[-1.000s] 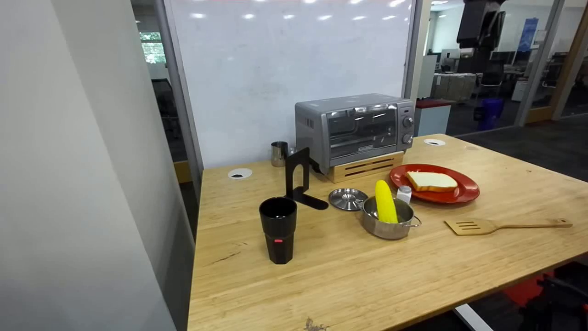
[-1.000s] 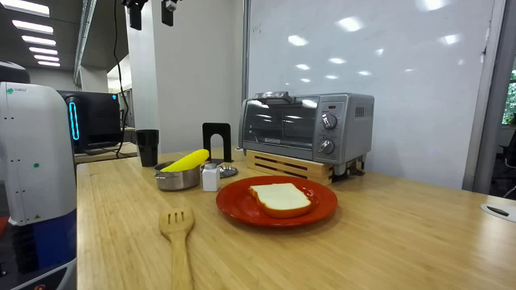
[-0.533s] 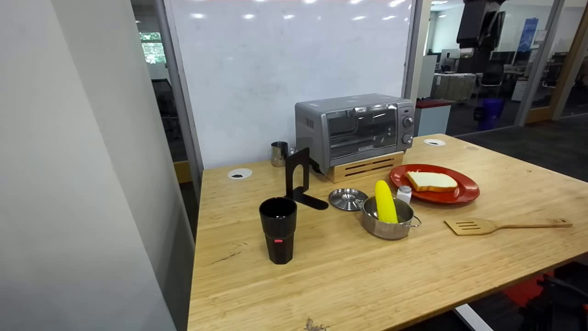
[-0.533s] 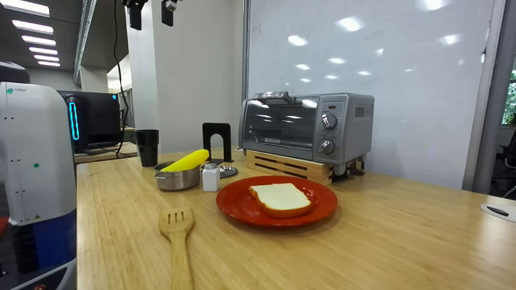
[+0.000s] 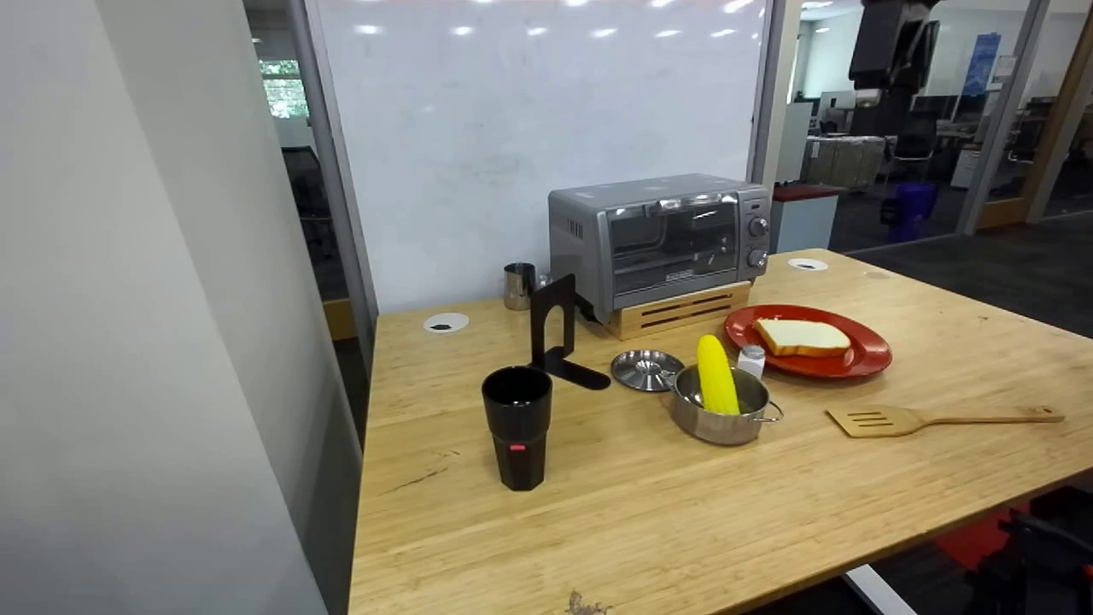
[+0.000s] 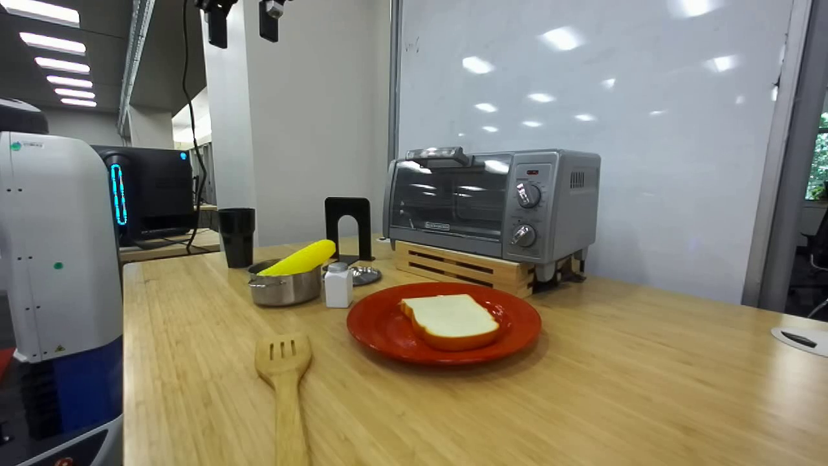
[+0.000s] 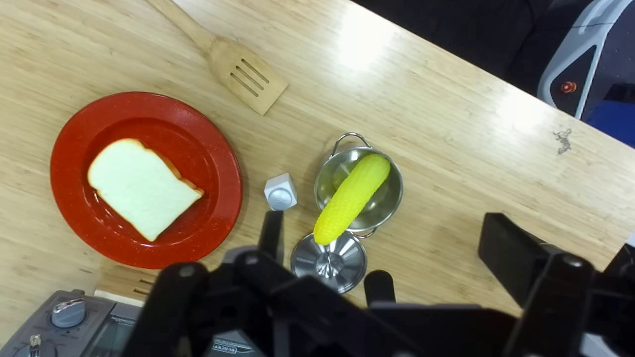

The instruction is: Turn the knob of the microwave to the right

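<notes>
The microwave is a silver toaster oven with a dark glass door, seen in both exterior views (image 5: 675, 243) (image 6: 446, 197). Its right-hand panel has an upper knob (image 6: 528, 194) and a lower knob (image 6: 523, 235). The door is shut. In the wrist view a corner of the panel shows at bottom left with a grey knob (image 7: 68, 313), and the rest is behind the gripper or out of frame. My gripper (image 7: 383, 220) is open and empty, its fingers wide apart. It hangs high above the table, away from the knobs, at the top edge of both exterior views (image 5: 892, 51) (image 6: 243, 27).
The oven stands on a slatted wooden stand (image 6: 453, 262). In front are a red plate (image 6: 381, 327) with bread (image 6: 453, 320), a white shaker (image 6: 338, 287), a pot (image 5: 717, 424) with yellow corn (image 5: 717, 376), a lid (image 5: 646, 369), a bookend (image 5: 553, 325), a black cup (image 5: 518, 427) and a spatula (image 5: 888, 420).
</notes>
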`<state>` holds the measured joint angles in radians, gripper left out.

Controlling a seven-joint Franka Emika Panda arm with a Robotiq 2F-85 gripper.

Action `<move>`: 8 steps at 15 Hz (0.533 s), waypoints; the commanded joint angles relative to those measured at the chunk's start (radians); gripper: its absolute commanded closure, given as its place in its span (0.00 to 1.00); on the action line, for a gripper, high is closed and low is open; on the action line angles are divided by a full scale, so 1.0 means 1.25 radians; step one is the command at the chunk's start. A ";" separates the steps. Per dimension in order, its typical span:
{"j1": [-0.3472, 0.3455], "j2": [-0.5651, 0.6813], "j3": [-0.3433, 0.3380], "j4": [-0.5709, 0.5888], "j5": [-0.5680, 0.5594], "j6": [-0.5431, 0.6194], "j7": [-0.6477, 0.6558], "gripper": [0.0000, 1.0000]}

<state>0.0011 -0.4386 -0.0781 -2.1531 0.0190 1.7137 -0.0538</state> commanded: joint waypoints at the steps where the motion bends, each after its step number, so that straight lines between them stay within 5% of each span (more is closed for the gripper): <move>1: -0.009 0.016 0.002 0.080 0.003 -0.035 -0.016 0.00; 8: -0.041 0.079 -0.072 0.324 -0.010 -0.135 -0.088 0.00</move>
<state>-0.0185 -0.4223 -0.1244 -1.8823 0.0107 1.6130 -0.0921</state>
